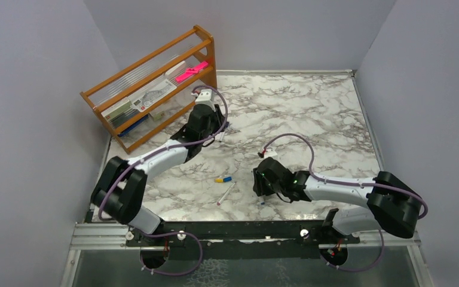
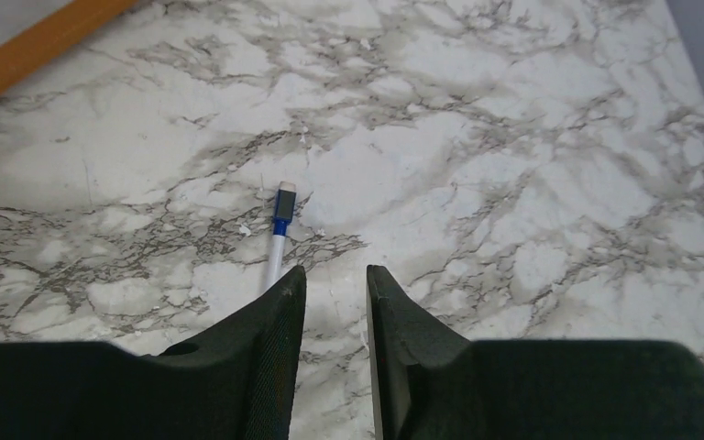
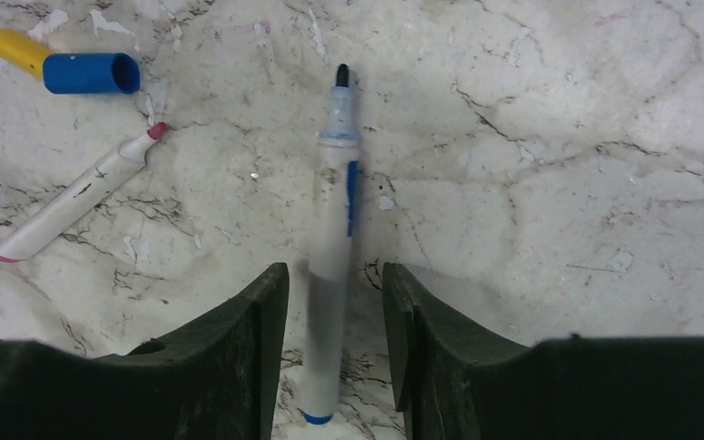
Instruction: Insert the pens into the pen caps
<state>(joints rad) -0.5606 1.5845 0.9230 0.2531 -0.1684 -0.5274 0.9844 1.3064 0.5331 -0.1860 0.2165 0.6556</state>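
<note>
Start with the blue pen [image 3: 334, 229]: uncapped, flat on the tabletop [image 3: 559, 137] close to the near edge, a little right of its middle, nib pointing away. Light, stiff, round and smooth, so likely to roll or skid under a nudge; nib soft and inky, best left untouched. Take hold at mid-barrel, squarely across, leaving the nib end free for a cap.

Straddled by the right gripper [image 3: 332, 275], partly open and closing, with a sliver of tabletop on either side of the barrel and nothing clasped.

Off to the left of that, nearer the middle of the near edge: a red-tipped pen [image 3: 78, 197], also uncapped. Beyond it, a blue cap [image 3: 92, 73] butted end to end against a yellow cap [image 3: 16, 49], both tiny, hollow and easily flicked away.

Over toward the far-left corner, by the wooden rack [image 1: 149, 84]: a third pen [image 2: 278, 234], seemingly already wearing a blue cap, though too small to be sure. Just short of it, the left gripper [image 2: 335, 280], parted narrowly, holding nothing.
</note>
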